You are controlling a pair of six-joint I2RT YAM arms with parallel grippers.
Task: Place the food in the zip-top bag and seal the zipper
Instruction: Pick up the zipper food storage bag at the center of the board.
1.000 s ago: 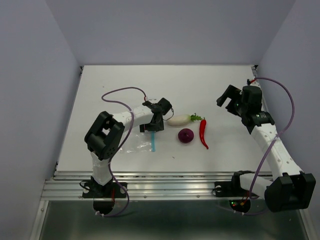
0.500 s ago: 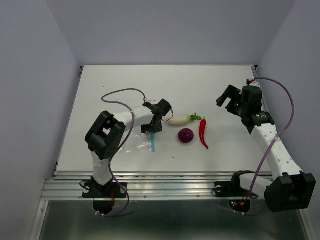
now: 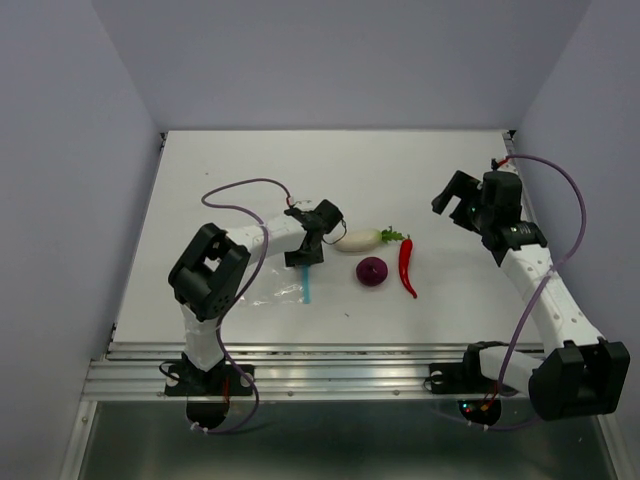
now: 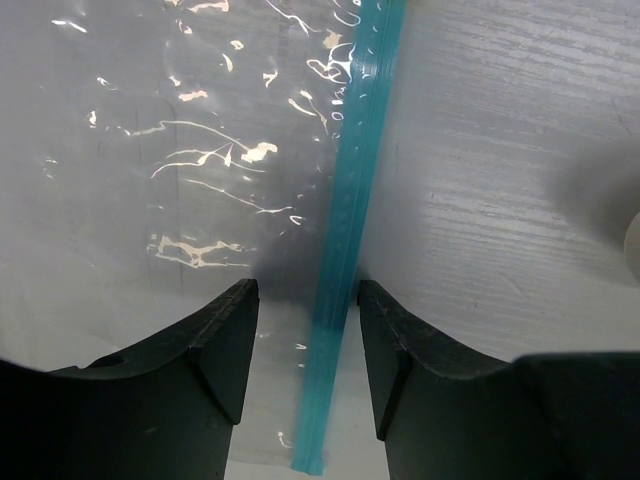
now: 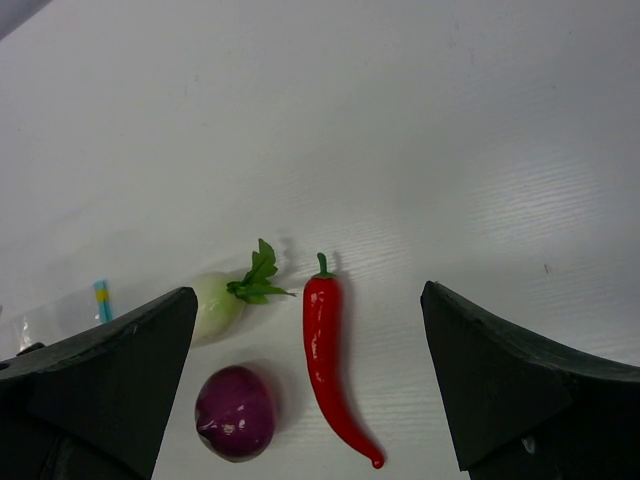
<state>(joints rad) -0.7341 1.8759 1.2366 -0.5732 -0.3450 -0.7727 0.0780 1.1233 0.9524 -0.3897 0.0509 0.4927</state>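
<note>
Zip-top bag (image 3: 268,294) lies flat, food (image 3: 372,271) outside it

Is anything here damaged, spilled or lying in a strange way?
Nothing stands out. The zip-top bag lies flat and crinkly, no tear visible, its zipper straight. The radish, onion and chili pepper lie intact on the table beside it, nothing spilled.

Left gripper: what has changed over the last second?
The left gripper shifted slightly over the zipper and its jaws narrowed; they now straddle the strip without pinching it. Nothing was taken or released. The right gripper, wide open, the bag, radish, onion and chili stayed put.
</note>
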